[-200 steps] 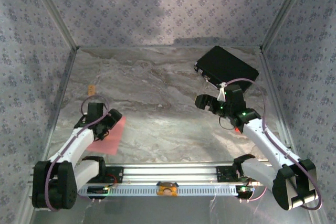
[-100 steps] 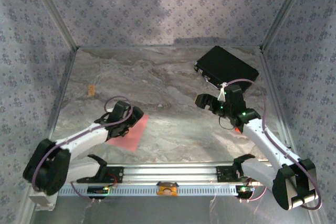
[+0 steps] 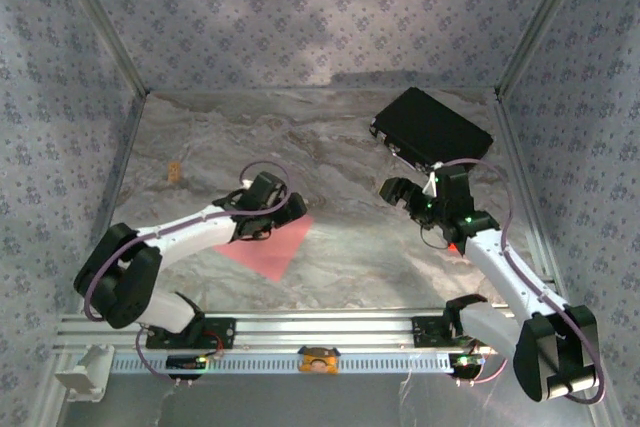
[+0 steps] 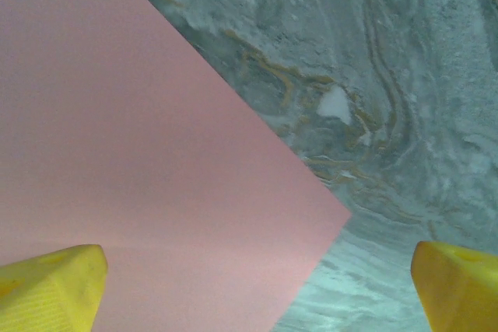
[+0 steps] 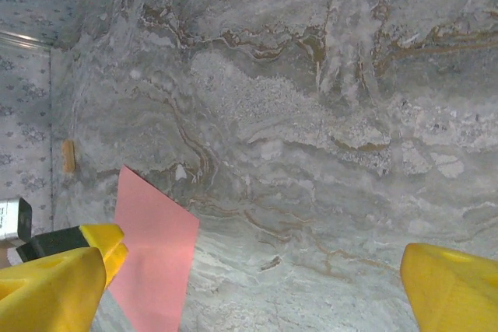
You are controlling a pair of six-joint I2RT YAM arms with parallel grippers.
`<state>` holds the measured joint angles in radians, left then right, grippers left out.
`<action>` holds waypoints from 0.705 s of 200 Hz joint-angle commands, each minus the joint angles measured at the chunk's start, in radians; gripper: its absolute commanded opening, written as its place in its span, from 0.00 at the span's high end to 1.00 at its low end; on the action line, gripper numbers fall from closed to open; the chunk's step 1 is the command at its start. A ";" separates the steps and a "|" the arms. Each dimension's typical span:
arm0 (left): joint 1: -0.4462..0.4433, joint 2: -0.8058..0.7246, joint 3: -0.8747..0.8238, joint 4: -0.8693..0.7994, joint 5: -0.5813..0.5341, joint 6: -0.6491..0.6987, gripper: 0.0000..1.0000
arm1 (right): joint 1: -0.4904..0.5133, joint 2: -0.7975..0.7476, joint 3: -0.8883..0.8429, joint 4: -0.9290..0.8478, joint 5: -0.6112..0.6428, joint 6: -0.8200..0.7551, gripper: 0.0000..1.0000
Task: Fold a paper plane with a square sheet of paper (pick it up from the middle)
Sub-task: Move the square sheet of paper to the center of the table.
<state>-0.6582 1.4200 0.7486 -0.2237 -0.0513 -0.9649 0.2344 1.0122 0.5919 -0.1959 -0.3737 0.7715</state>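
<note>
**Flat sheet, both claws spread**

The square sheet of paper (image 3: 272, 247) lies flat on the table (image 3: 340, 147), lower left of centre in the top view. It looks feather-light, limp, easily creased and apt to slide; pinch it at the middle. The left gripper (image 4: 253, 289) hovers over it, jaws wide apart, gripping nothing. The right gripper (image 3: 397, 191), right of centre, gapes empty too.
</note>
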 commanded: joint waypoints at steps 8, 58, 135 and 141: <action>0.122 -0.046 0.018 -0.157 0.112 0.318 0.00 | -0.001 -0.021 -0.008 0.049 -0.067 0.022 0.01; 0.189 -0.026 0.011 -0.170 0.310 0.412 0.00 | 0.007 -0.020 -0.010 0.051 -0.044 0.031 0.01; 0.153 0.044 -0.044 -0.108 0.278 0.195 0.00 | 0.012 -0.024 -0.010 0.013 -0.021 0.028 0.01; 0.144 0.043 -0.055 -0.087 0.277 0.156 0.00 | 0.011 -0.024 -0.011 0.009 -0.016 0.027 0.01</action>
<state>-0.4908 1.4624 0.7341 -0.3550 0.2363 -0.6666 0.2409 1.0058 0.5896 -0.1570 -0.4076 0.7902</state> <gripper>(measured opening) 0.997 0.990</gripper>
